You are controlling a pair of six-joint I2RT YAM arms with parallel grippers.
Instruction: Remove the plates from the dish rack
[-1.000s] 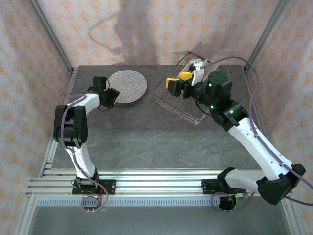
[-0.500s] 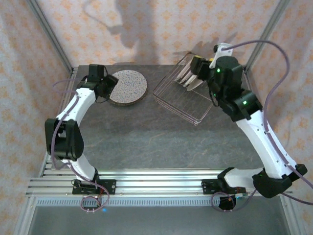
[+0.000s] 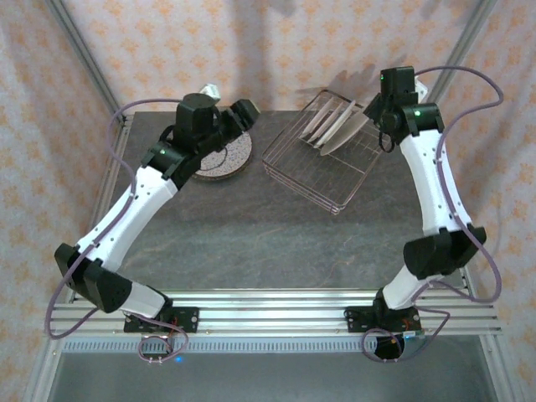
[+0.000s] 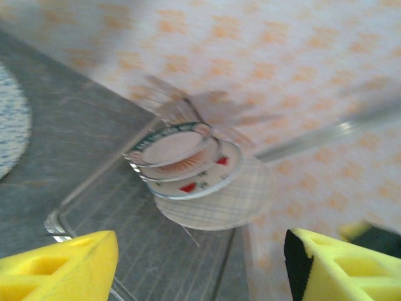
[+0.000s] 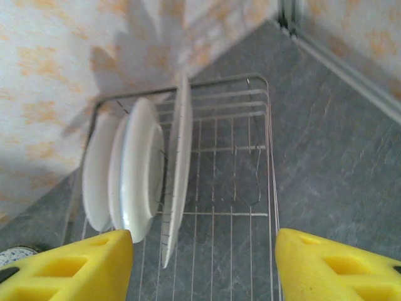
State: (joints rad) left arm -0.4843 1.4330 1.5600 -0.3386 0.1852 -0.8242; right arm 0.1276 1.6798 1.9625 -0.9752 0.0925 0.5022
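The speckled plate [image 3: 228, 157] lies flat on the table at the back left, partly under my left arm; its edge shows in the left wrist view [image 4: 9, 125]. The wire dish rack [image 3: 322, 172] holds four upright plates [image 3: 332, 126]. Seen from the left wrist they are the dark-rimmed plate [image 4: 172, 143], a plate with an orange-brown pattern, the white plate with red shapes [image 4: 210, 177] and the plaid plate [image 4: 235, 202]. My left gripper [image 3: 248, 109] [image 4: 200, 263] is open and raised between the speckled plate and the rack. My right gripper [image 3: 374, 107] [image 5: 203, 251] is open above the rack [image 5: 232, 188], beside the plates [image 5: 141, 169].
Patterned walls close in the back and sides, and a metal corner post [image 3: 456, 50] stands just behind the right arm. The grey table [image 3: 251, 226] stretches in front of the rack down to the aluminium rail [image 3: 268, 306].
My left arm has lifted off the speckled plate and swung right toward the rack. My right gripper has drawn back from over the rack to its far right corner.
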